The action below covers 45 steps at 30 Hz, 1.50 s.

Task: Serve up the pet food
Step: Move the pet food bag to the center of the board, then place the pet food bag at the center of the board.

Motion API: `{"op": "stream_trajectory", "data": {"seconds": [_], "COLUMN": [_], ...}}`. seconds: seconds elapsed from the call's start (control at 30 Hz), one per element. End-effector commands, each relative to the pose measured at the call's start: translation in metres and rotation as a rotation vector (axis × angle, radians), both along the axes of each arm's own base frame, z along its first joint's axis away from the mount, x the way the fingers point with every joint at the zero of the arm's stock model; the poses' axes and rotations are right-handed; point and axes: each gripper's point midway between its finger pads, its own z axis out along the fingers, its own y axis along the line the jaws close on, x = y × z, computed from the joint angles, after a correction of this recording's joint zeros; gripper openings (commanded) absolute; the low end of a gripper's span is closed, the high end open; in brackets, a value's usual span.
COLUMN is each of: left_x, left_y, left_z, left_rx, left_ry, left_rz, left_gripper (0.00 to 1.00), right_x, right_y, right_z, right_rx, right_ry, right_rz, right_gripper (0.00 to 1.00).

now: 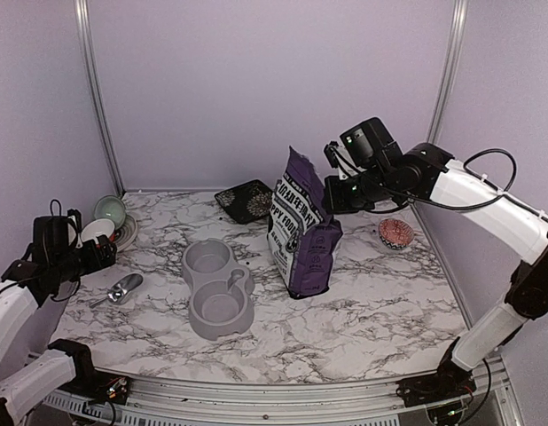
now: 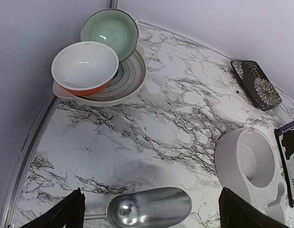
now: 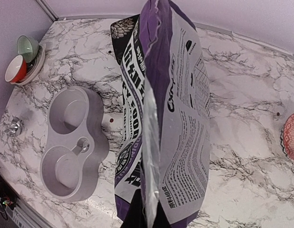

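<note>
A purple-and-white puppy food bag (image 1: 302, 235) stands upright mid-table, right of the grey double bowl (image 1: 218, 288). My right gripper (image 1: 339, 193) is shut on the bag's top seam, seen in the right wrist view as dark fingers pinching the silvery edge of the bag (image 3: 185, 118). The pet food is hidden inside the bag. Both wells of the double bowl (image 3: 73, 142) look bare. My left gripper (image 2: 151, 211) hangs open at far left, its fingers raised near the shiny metal scoop (image 2: 149, 208) lying on the marble, without touching it.
A green bowl (image 2: 110, 33) and a white-and-orange bowl (image 2: 84, 66) rest on a striped plate (image 2: 130, 80) in the back left corner. A dark flowered tray (image 1: 246, 200) lies behind the bag. A small pink dish (image 1: 395, 232) sits at right.
</note>
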Motion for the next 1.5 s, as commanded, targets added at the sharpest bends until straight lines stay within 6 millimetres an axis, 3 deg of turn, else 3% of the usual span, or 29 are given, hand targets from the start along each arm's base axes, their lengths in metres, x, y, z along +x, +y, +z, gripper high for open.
{"op": "stream_trajectory", "data": {"seconds": [0.0,0.23,0.5,0.6,0.63,0.7,0.77,0.87,1.03,1.17,1.4,1.47], "left_x": [-0.001,-0.002,0.006,0.011,0.013,0.018,0.024,0.033,0.039,0.039,0.036,0.035], "left_y": [0.015,-0.016,-0.074,-0.092,-0.098,-0.115,-0.135,-0.164,-0.213,-0.244,-0.295,-0.306], "left_z": [0.022,0.044,0.064,0.080,0.087,0.099,0.108,0.120,0.133,0.136,0.142,0.145], "left_rx": [0.055,-0.048,-0.363,-0.413,-0.418,-0.421,-0.415,-0.411,-0.417,-0.420,-0.441,-0.447], "left_ry": [-0.049,-0.131,-0.127,-0.146,-0.151,-0.152,-0.142,-0.132,-0.127,-0.121,-0.126,-0.129], "left_rz": [0.073,-0.077,-0.271,-0.299,-0.308,-0.336,-0.369,-0.407,-0.473,-0.518,-0.584,-0.592], "left_gripper": [0.99,0.99,0.88,0.86,0.85,0.85,0.83,0.81,0.79,0.79,0.77,0.76], "right_x": [-0.020,-0.057,-0.091,-0.094,-0.093,-0.090,-0.084,-0.060,-0.016,0.001,0.026,0.030], "right_y": [0.014,0.017,0.002,0.002,0.004,0.007,0.012,0.011,-0.012,-0.007,0.000,0.002], "right_z": [0.026,0.046,0.039,0.048,0.053,0.065,0.078,0.087,0.092,0.089,0.083,0.078], "right_rx": [0.102,0.170,0.222,0.243,0.251,0.263,0.268,0.267,0.233,0.211,0.204,0.203], "right_ry": [-0.018,0.013,0.076,0.050,0.033,-0.003,-0.036,-0.060,-0.099,-0.100,-0.095,-0.086], "right_rz": [0.097,0.175,0.220,0.246,0.253,0.267,0.274,0.232,0.125,0.138,0.145,0.147], "right_gripper": [0.00,0.00,0.02,0.43,0.52,0.63,0.66,0.66,0.59,0.52,0.27,0.25]}}
